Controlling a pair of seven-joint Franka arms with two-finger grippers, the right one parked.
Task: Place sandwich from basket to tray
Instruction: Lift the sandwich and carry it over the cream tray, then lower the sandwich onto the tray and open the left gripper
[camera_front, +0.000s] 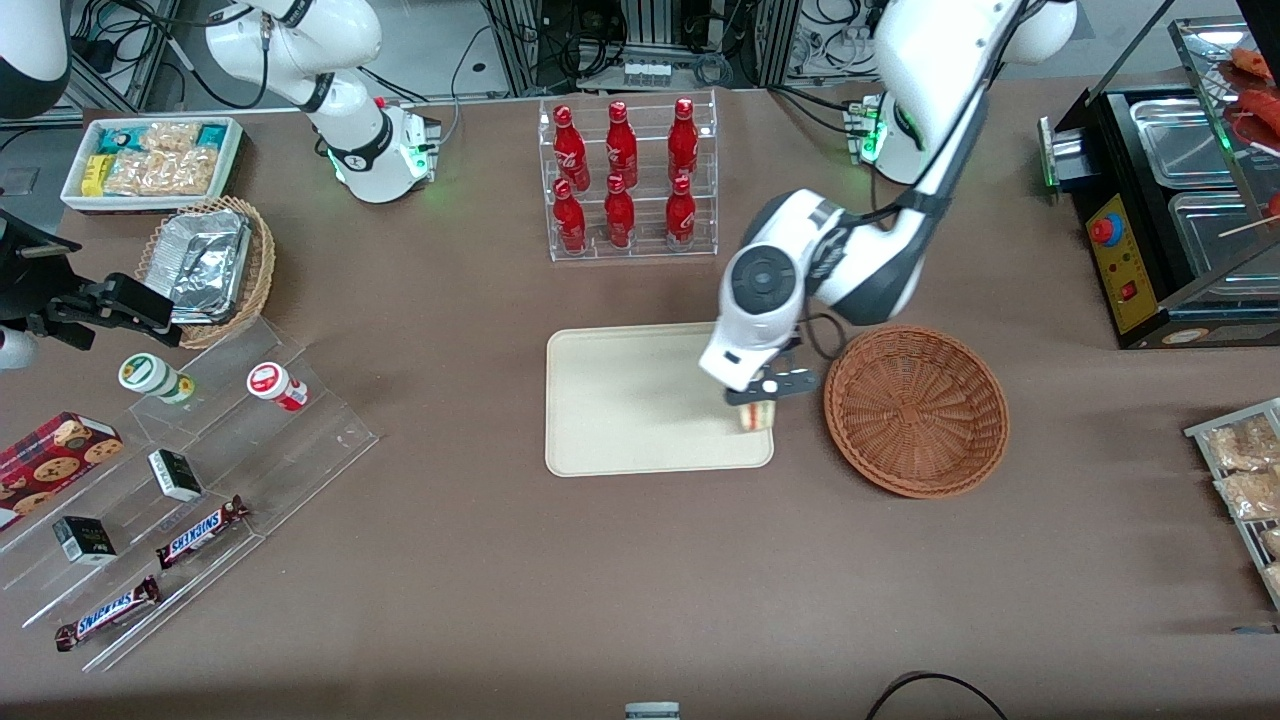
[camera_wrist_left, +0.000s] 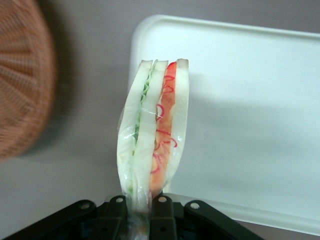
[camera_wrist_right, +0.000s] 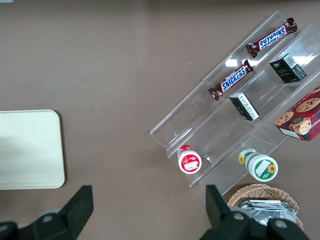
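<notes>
Sandwich (camera_wrist_left: 155, 130) pinched at wrapped tip, cut edge facing out, hanging over tray (camera_front: 620, 400) edge nearest basket (camera_front: 915, 410) (basket now empty). Gripper (camera_front: 757, 398) fingers clenched on sandwich, above tray corner. Likely carrying inward so sandwich lands fully on tray, not desk (camera_front: 640, 580).

White rounded arm (camera_front: 790, 290), dark joint bands, black claw (camera_front: 762, 392).

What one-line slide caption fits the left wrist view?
The claw grips a wrapped sandwich over the tray edge, the basket beside it.
</notes>
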